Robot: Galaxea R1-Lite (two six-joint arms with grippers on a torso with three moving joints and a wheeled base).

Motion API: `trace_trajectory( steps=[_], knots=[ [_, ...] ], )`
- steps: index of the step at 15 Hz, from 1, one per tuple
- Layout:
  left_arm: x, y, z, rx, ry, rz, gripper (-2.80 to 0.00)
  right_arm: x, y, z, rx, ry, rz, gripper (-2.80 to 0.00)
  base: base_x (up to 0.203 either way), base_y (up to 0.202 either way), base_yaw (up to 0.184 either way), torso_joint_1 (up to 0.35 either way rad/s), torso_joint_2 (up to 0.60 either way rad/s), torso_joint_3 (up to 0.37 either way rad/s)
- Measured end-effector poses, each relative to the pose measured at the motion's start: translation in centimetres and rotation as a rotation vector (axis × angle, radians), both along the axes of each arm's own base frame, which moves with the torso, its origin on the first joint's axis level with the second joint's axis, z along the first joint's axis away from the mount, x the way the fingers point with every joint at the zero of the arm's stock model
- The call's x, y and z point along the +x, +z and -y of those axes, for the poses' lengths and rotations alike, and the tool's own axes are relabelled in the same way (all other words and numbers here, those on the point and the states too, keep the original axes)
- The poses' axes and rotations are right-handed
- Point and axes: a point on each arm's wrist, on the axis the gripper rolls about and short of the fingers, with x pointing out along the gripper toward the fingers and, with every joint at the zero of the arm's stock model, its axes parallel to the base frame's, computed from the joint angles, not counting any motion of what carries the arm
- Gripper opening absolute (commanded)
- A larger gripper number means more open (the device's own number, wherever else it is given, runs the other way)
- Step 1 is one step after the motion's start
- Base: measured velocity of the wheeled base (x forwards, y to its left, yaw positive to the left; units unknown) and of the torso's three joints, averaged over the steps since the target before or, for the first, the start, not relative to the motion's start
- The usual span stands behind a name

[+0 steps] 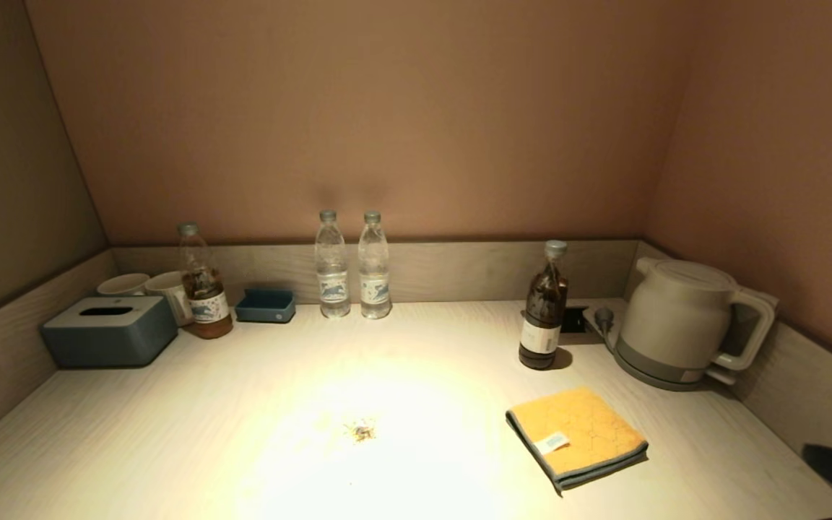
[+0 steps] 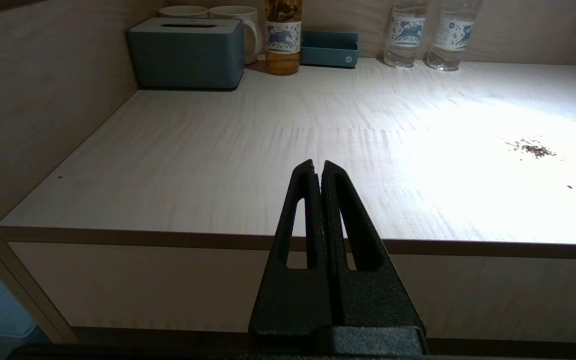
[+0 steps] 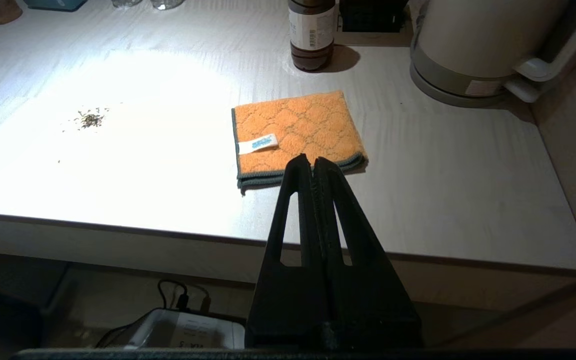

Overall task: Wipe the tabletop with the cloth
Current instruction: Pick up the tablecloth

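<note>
Right wrist view: right claw (image 3: 313, 161) pressed together, off the bench (image 3: 468, 200), cloth (image 3: 298, 135) just ahead. Pre-grasp; next spread, reach forward. Left claw (image 2: 318, 167) together, idle.

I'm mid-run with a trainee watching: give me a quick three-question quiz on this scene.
1. True or false: the cloth lies flat on the tabletop, touched by neither gripper.
2. What stands nearest behind the cloth: A) tissue box B) brown bottle C) blue tray?
3. How do the fingers of the left gripper and right gripper stand?

Key: 1 true; 2 B; 3 both shut, empty, held before the table's front edge.
</note>
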Motion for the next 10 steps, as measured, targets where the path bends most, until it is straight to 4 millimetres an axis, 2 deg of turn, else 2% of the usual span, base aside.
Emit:
trace_trajectory(
  steps=[3, 5, 7, 10],
  knots=[
    [0.0, 0.0, 0.0, 0.000, 0.000, 0.000, -2.80, 7.2, 2.0, -0.4, 0.015, 0.031, -0.103, -2.80, 0.000, 0.000, 0.000, 0.000, 0.00, 0.000],
    [0.0, 0.0, 0.0, 0.000, 0.000, 0.000, -2.80, 12.2, 2.2, -0.7, 0.018, 0.042, -0.170, -2.80, 0.000, 0.000, 0.000, 0.000, 0.00, 0.000],
    [0.0, 0.0, 0.0, 0.000, 0.000, 0.000, -2.80, 16.5, 1.6, -1.2, 0.013, 0.042, -0.227, -2.80, 0.000, 0.000, 0.000, 0.000, 0.00, 0.000],
    [0.0, 0.0, 0.0, 0.000, 0.000, 0.000, -2.80, 21.0, -1.3, -1.6, -0.001, 0.016, -0.363, -2.80, 0.000, 0.000, 0.000, 0.000, 0.00, 0.000]
  ],
)
